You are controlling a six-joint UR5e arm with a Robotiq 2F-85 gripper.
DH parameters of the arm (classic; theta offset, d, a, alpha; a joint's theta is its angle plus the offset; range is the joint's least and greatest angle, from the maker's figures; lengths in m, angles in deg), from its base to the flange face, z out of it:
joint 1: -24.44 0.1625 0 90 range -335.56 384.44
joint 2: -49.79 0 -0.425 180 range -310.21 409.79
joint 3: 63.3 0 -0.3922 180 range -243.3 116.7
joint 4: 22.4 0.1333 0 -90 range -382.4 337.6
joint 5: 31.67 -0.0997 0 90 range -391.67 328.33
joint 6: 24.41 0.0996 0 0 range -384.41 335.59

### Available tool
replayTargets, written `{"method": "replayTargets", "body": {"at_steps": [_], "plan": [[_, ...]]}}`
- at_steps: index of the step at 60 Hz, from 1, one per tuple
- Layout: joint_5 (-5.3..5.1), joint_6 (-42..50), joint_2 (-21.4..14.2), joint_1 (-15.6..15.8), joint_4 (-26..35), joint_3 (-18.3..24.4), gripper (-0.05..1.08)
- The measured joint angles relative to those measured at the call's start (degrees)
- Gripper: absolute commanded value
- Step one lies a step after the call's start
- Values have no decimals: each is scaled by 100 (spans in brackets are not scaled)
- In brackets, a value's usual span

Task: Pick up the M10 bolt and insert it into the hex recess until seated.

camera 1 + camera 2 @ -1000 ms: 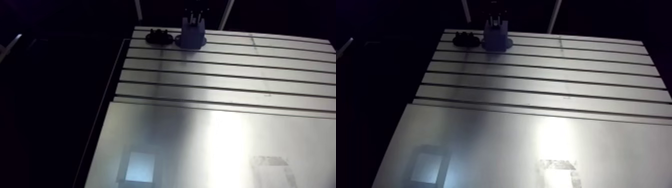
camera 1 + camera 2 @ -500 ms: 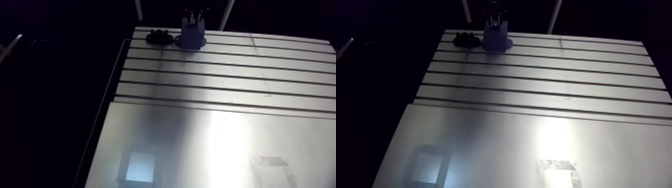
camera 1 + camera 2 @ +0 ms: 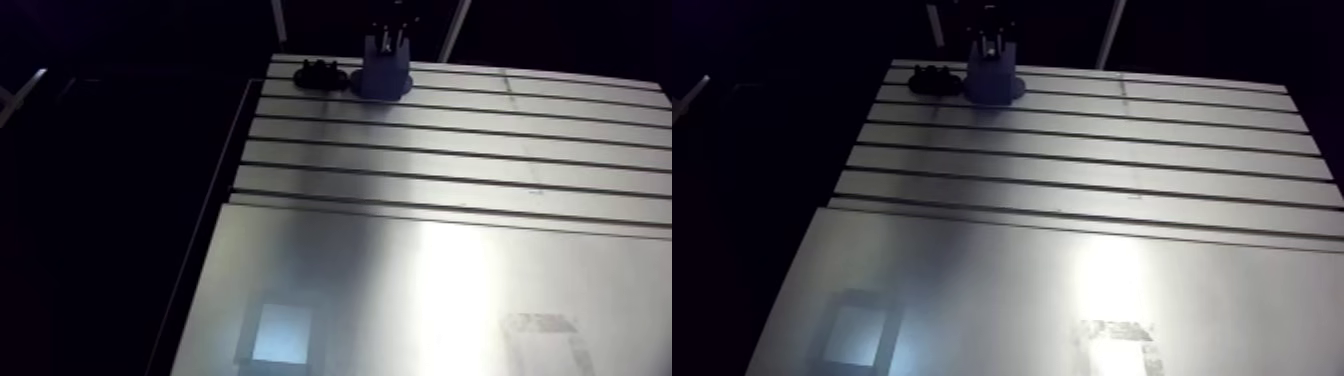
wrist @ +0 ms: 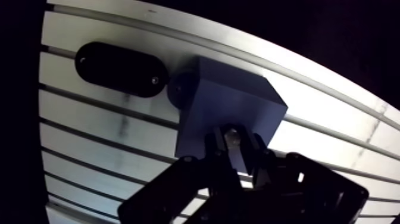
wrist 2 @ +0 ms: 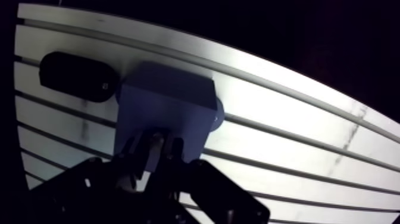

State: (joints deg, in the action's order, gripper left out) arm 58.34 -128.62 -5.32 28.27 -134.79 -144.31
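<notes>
A blue-grey block (image 4: 226,104) stands at the far edge of the slotted table (image 3: 450,190). My gripper (image 4: 234,136) is right above the block's top, near the edge closest to me. Its two dark fingers (image 4: 215,146) stand close together with a pale metal piece, the M10 bolt (image 4: 235,148), pressed between them. The hex recess is hidden under the fingers and bolt. In the arm view the gripper (image 3: 392,32) comes down onto the block (image 3: 385,78).
A black oval holder (image 4: 119,68) lies on the table just beside the block, seen in the arm view as a low dark piece (image 3: 320,75). A smooth metal plate (image 3: 400,290) covers the near part of the table. The table's left edge (image 3: 215,210) drops into darkness.
The whole arm view has shifted a few pixels. The gripper stays over the block with the bolt between its fingers.
</notes>
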Motion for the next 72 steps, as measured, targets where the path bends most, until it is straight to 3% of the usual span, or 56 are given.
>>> {"method": "replayTargets", "body": {"at_steps": [72], "plan": [[33, -1320, -10, -23, 5, -5, 73]]}}
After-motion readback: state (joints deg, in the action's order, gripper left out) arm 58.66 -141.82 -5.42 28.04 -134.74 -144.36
